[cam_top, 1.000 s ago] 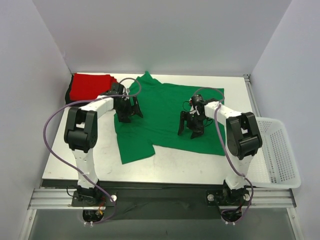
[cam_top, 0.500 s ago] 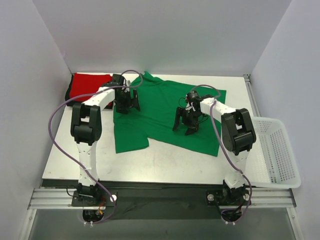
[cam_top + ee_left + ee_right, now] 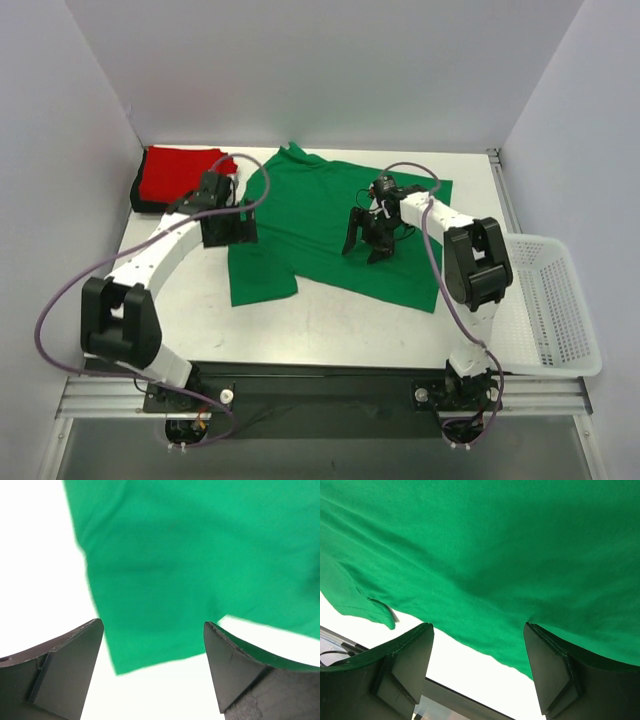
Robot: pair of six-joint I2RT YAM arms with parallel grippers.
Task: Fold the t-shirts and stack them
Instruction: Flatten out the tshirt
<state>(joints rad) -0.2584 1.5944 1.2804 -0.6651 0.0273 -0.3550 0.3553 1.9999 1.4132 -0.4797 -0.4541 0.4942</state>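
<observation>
A bright green t-shirt (image 3: 320,205) lies spread flat across the middle of the table, its collar toward the left. My left gripper (image 3: 229,230) hovers at the shirt's left edge, open and empty; in the left wrist view the green t-shirt (image 3: 165,570) lies below the left gripper (image 3: 153,624). My right gripper (image 3: 362,247) stands open over the shirt's middle right. In the right wrist view the right gripper (image 3: 478,625) holds nothing, and the green t-shirt (image 3: 495,555) fills the view. A folded red t-shirt (image 3: 180,172) rests on a black one (image 3: 135,190) at the back left.
A white mesh basket (image 3: 552,310) hangs off the table's right side. Bare table (image 3: 350,320) runs along the front edge below the shirt. White walls close in the left, back and right.
The left arm has swung out to the left, and its gripper has moved from over the shirt's shoulder to its left edge. The right gripper has shifted slightly left and back.
</observation>
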